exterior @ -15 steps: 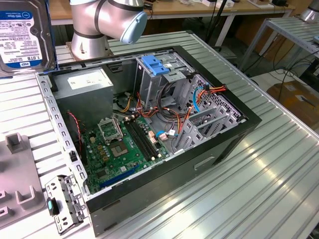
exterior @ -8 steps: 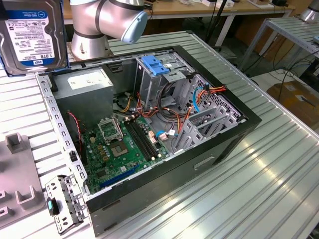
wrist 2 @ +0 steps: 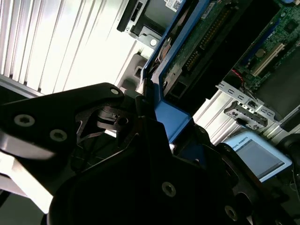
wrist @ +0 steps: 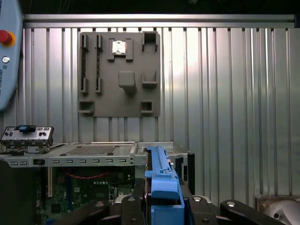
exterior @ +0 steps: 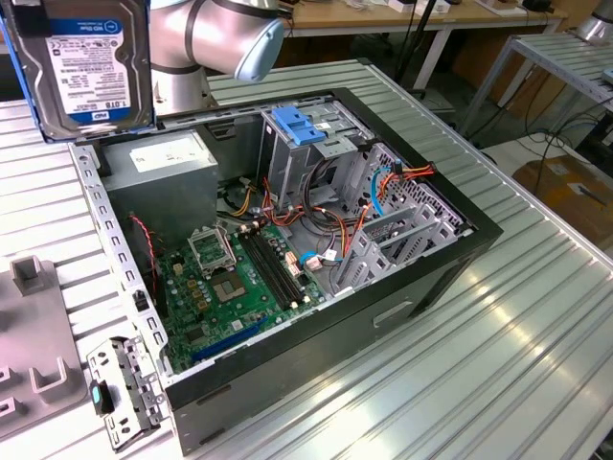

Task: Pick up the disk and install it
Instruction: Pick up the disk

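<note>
The disk (exterior: 91, 67), a silver drive with a white, blue and black label and blue side rails, hangs upright at the exterior view's upper left. It is above the table and beside the open computer case (exterior: 479, 230). In both wrist views my gripper (wrist: 161, 208) (wrist 2: 149, 105) is shut on the disk's blue rail (wrist: 161, 180). The black fingers (wrist: 133, 206) press it from both sides. The disk's circuit-board underside (wrist 2: 197, 42) runs away from the fingers. The silver arm (exterior: 211, 38) stands behind the case.
Inside the case are a green motherboard (exterior: 239, 278), a tall metal cage with a blue latch (exterior: 297, 125), a grey power-supply box (exterior: 163, 158) and loose cables (exterior: 383, 192). A grey fixture plate (wrist: 119, 75) and a small metal bracket (exterior: 120, 388) lie on the ribbed table beside it.
</note>
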Available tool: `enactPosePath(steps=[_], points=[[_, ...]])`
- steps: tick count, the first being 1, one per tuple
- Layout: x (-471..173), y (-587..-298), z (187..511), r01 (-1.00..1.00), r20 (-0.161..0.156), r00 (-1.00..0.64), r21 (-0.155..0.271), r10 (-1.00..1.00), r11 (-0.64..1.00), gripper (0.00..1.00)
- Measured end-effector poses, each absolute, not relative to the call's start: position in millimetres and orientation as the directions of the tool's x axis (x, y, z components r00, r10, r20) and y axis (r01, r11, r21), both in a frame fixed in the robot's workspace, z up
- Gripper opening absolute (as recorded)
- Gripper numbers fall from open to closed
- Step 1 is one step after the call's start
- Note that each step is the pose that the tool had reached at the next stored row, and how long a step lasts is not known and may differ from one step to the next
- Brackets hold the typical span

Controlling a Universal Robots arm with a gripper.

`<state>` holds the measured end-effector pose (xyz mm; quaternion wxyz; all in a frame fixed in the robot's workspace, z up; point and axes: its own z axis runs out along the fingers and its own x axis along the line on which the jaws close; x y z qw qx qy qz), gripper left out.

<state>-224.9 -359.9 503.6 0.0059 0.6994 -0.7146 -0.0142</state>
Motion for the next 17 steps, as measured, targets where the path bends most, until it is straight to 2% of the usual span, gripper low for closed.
enactPosePath(steps=[17], points=[[-195, -362, 504, -1.000, -0.012, -0.022, 0.021, -1.000, 0.021, 0.37]])
